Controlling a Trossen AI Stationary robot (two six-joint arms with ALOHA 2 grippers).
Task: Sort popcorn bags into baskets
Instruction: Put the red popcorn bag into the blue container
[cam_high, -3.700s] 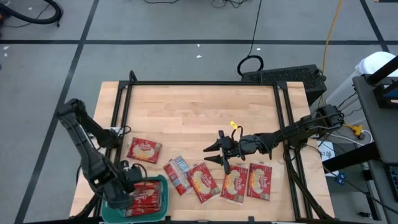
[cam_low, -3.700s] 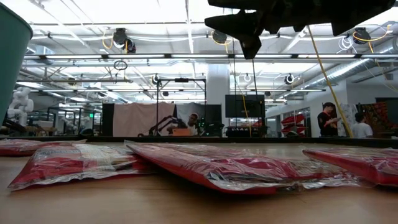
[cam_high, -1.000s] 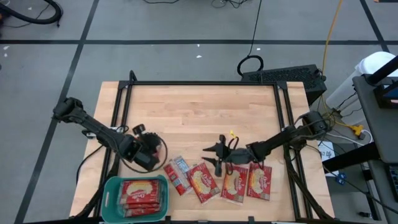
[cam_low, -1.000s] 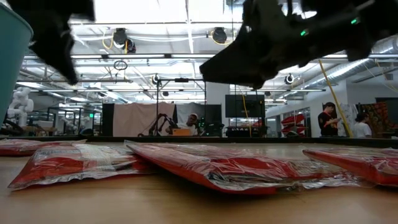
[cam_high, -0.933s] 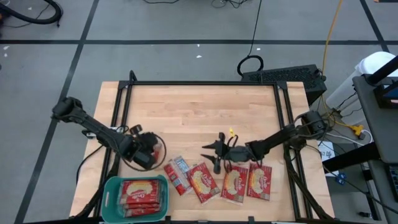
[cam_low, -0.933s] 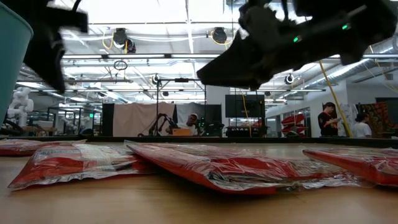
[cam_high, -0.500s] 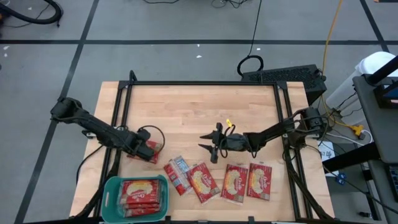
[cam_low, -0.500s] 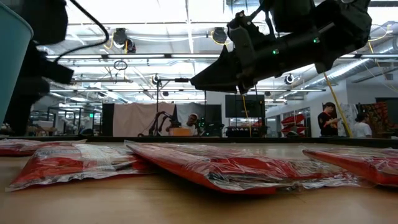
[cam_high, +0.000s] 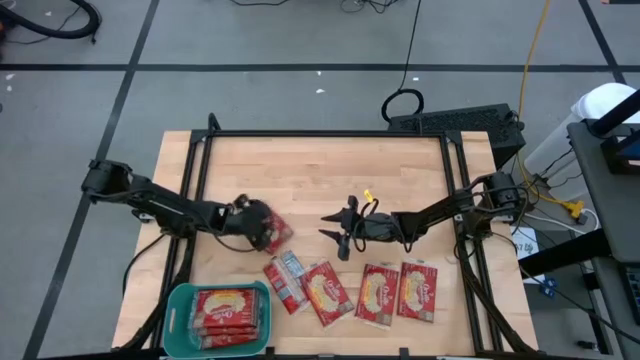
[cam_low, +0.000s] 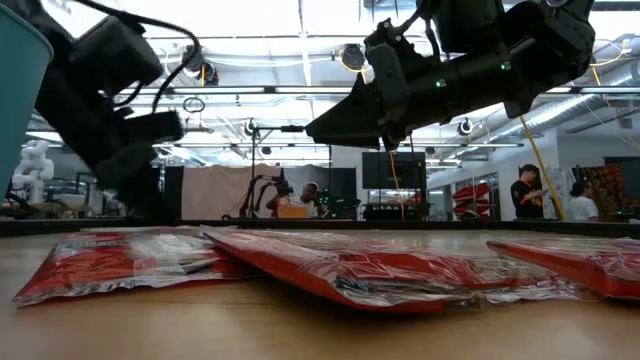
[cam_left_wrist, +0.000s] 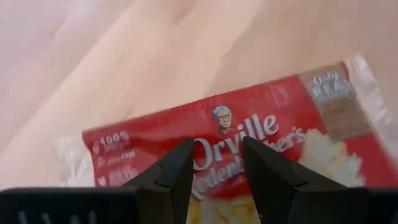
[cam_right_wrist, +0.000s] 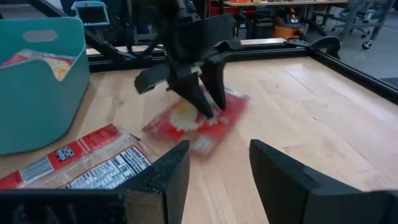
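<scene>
One red popcorn bag (cam_high: 278, 236) lies flat on the wood left of centre. My left gripper (cam_high: 265, 232) stands over it, open, slanting down from the table's left; the left wrist view shows the bag (cam_left_wrist: 261, 124) below the gripper (cam_left_wrist: 217, 146). My right gripper (cam_high: 333, 232) hangs open above bare wood at mid-table, pointing left and holding nothing. Several more bags (cam_high: 325, 292) lie flat in a row near the front edge. The teal basket (cam_high: 180, 300) at the front left holds stacked bags (cam_high: 228, 312). My left gripper has its open fingertips (cam_right_wrist: 210, 111) down on the printed top face of the bag (cam_right_wrist: 186, 127), near its middle. It comes from above, slanting from the table's left. The bag lies flat on the table, with nothing pinched between the fingers.
A black frame rail (cam_high: 330, 135) runs round the table. One bag (cam_right_wrist: 81, 158) by the basket (cam_right_wrist: 37, 93) lies back side up. Bare wood (cam_high: 320, 175) fills the far half. People and equipment show in the room beyond the table.
My left gripper has sunk and gone toward the table's right and far side, coming down on the single bag; the bag has slid a little toward the right. My right gripper has drawn toward the far edge, off the row of bags. My left gripper has opened; my right has stayed open.
</scene>
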